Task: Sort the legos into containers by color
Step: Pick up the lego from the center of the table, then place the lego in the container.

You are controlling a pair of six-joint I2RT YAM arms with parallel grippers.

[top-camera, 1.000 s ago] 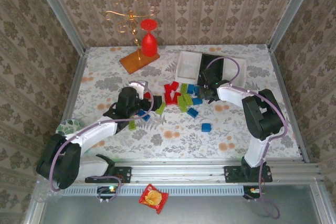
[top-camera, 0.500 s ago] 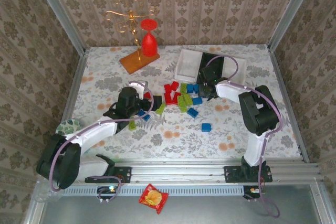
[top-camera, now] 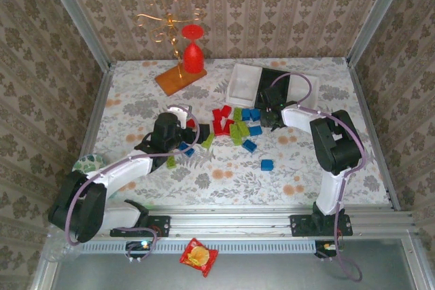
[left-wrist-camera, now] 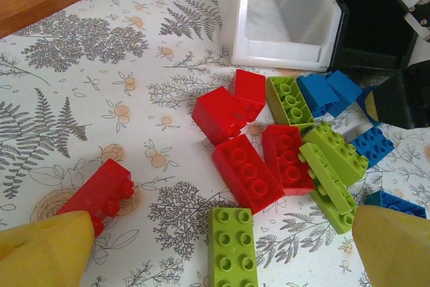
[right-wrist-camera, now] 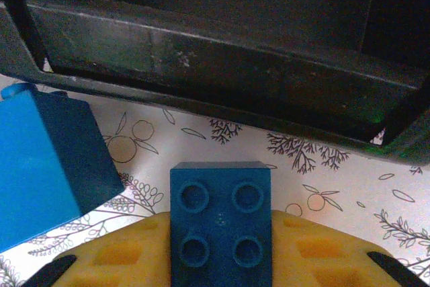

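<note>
Nearest me, a lone blue brick (top-camera: 267,165) sits apart on the flowered table (top-camera: 136,103). My left gripper (left-wrist-camera: 218,250) hangs with its fingers spread wide over a lime green brick (left-wrist-camera: 232,233), with a red brick (left-wrist-camera: 101,193) just beside one fingertip (left-wrist-camera: 40,253). Beyond lies the pile of legos (top-camera: 231,125), red, green and blue mixed. My right gripper (right-wrist-camera: 218,253) is pinching a dark blue four-stud brick (right-wrist-camera: 220,193) just short of the black tray (right-wrist-camera: 222,52). A white tray (left-wrist-camera: 282,52) stands against the black one. Farthest back is a wooden board (top-camera: 178,81) with a red wine glass (top-camera: 193,52).
</note>
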